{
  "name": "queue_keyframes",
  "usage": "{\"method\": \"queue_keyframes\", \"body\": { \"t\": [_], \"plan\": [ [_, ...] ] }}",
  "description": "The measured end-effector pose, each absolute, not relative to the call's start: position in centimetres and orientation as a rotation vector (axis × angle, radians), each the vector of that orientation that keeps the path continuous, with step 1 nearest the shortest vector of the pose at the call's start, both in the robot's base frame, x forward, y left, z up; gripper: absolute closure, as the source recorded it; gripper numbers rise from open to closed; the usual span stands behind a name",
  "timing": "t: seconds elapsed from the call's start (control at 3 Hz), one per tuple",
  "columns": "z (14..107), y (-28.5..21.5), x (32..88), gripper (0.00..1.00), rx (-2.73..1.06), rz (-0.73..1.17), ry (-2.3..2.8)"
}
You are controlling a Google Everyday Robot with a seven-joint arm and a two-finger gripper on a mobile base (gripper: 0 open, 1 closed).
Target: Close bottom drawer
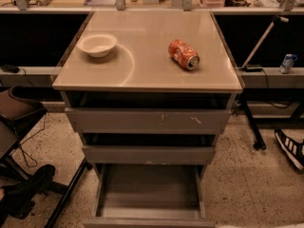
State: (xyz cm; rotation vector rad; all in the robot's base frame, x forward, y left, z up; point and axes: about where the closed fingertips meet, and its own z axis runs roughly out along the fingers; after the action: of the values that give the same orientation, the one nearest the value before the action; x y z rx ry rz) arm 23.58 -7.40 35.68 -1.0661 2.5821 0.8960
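The bottom drawer [149,190] is the lowest and narrowest of three grey drawers. It stands pulled far out toward me, and its shallow tray interior is bare. Its plain front [147,222] lies at the bottom edge of the camera view. Above it are the mid-width drawer front [148,154] and the widest front with white scratch marks [148,121]. My gripper is out of view, below the bottom right of the frame. Only a thin pale sliver of the arm [260,226] shows at that edge.
On the cabinet's beige top [147,75] stand a white bowl [97,44] and an orange can [183,54] lying on its side. A dark chair [19,115] and its base are at the left. A black stand leg [251,127] and a shoe [289,148] are at the right.
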Motion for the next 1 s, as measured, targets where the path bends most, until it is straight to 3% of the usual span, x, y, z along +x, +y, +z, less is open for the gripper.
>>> {"method": "queue_keyframes", "body": {
  "t": [1.0],
  "plan": [
    [28.1,-8.1,25.5,0.0,-0.887,0.878,2.552]
  ]
}}
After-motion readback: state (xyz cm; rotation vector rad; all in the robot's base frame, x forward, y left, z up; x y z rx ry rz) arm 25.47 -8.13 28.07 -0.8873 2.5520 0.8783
